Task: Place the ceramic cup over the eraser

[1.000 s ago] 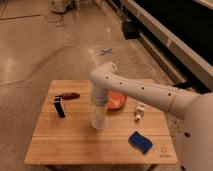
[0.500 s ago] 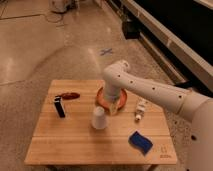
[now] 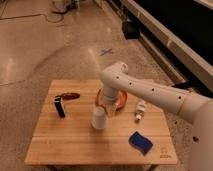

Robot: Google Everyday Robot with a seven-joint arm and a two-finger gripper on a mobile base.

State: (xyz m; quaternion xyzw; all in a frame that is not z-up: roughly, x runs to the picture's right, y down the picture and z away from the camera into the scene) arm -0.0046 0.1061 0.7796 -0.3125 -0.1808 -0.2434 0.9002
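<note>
Wooden table (image 3: 75,147) sitting on speckled floor. White cup (image 3: 99,119) standing near table middle, well apart from black eraser (image 3: 60,107) resting toward left edge. Gripper (image 3: 107,105) hanging just above and behind cup, in front of orange bowl (image 3: 121,101); cannot tell whether it is gripping anything. Blue sponge (image 3: 141,142) lying front right.

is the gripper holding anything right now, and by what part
Cannot be told: the gripper sits by the top of the small white tapered ceramic cup standing on the wooden table.
</note>
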